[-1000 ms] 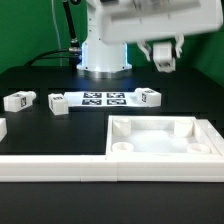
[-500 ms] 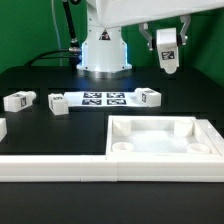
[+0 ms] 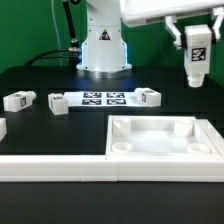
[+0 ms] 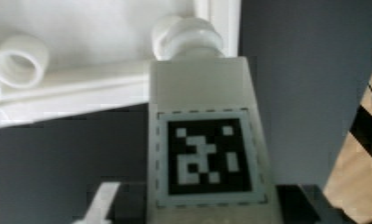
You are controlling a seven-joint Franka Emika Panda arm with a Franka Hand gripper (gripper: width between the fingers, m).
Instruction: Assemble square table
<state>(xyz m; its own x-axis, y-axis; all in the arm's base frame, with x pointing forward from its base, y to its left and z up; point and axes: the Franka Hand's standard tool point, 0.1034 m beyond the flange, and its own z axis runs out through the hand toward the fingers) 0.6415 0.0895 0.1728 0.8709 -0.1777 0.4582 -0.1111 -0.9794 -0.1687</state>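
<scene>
My gripper (image 3: 197, 42) hangs high at the exterior view's right, shut on a white table leg (image 3: 197, 64) that points downward, clear of the table. In the wrist view the leg (image 4: 201, 110) fills the middle with its black-and-white tag facing the camera, its round peg end pointing away, and the dark fingers (image 4: 311, 203) press on both sides. The square table top (image 3: 163, 146), a white tray with a raised rim, lies below at the front right. One of its round corner holes (image 4: 18, 65) shows beyond the leg.
Three loose legs lie on the black surface: one (image 3: 19, 100) at the left, one (image 3: 58, 103) and one (image 3: 150, 96) flanking the marker board (image 3: 103, 98). A long white bar (image 3: 55, 166) runs along the front edge. The robot base (image 3: 103, 52) stands behind.
The gripper carried the leg toward the exterior view's right and slightly higher. The leg has turned to hang upright. Its grip stayed the same.
</scene>
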